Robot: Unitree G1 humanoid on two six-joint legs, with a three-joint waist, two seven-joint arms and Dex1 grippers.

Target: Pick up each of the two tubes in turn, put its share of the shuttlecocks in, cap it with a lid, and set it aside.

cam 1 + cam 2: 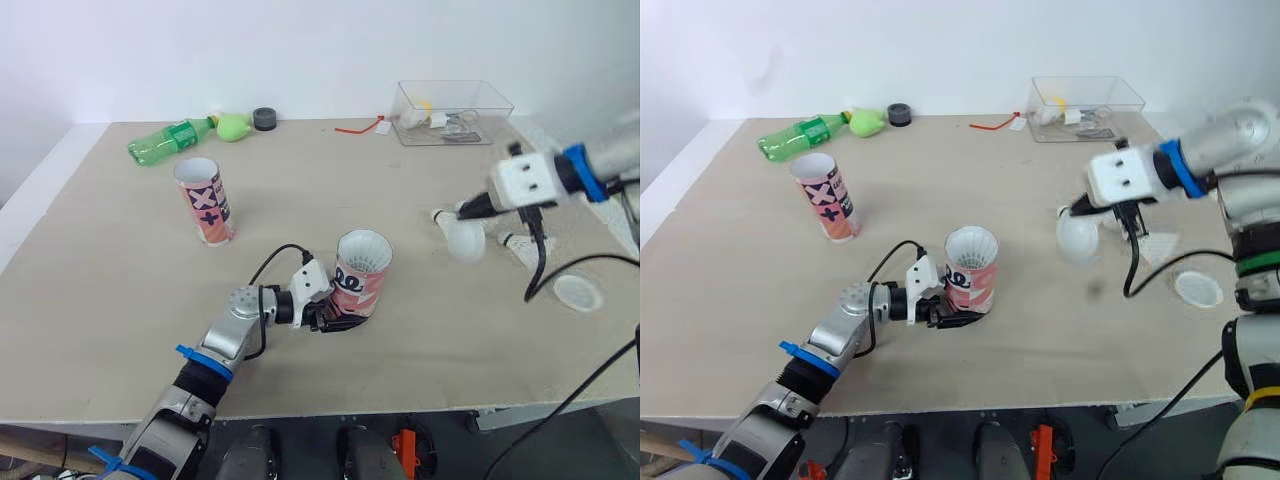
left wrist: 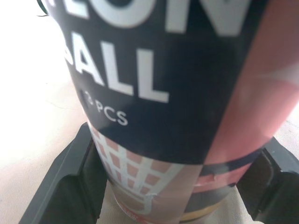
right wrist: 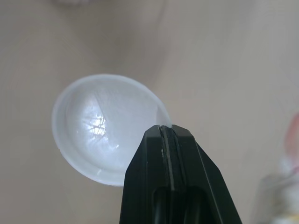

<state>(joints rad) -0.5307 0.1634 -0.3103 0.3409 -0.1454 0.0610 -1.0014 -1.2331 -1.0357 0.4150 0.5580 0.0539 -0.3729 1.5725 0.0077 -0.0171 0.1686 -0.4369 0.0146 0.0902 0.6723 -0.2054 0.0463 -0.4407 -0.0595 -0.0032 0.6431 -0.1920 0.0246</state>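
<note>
On a pale wooden table [image 1: 120, 300], a green plastic bottle [image 1: 168, 141] lies on its side at the far left edge, with a green pear-shaped object [image 1: 234, 126] and a dark round cap [image 1: 264, 119] beside it. Nearer the front, an open tube marked with crosses [image 1: 205, 200] stands upright and apart. At centre, the left gripper [image 1: 335, 318] is clamped around the base of a second tube [image 1: 358, 275], pink and black, one black finger [image 2: 70, 186] pressed to each side; this tube stands upright on the table, with white shuttlecock feathers [image 1: 364, 250] showing at its mouth. A red tie [image 1: 358, 127] and a clear plastic box [image 1: 455, 110] sit at the back right. To the right of the gripped tube and well apart from it, the right gripper [image 3: 166, 130] hangs above the table, its jaws pressed together on the rim of a translucent white lid [image 3: 105, 128]. Another lid [image 1: 578, 292] lies flat on the table near the right edge
</note>
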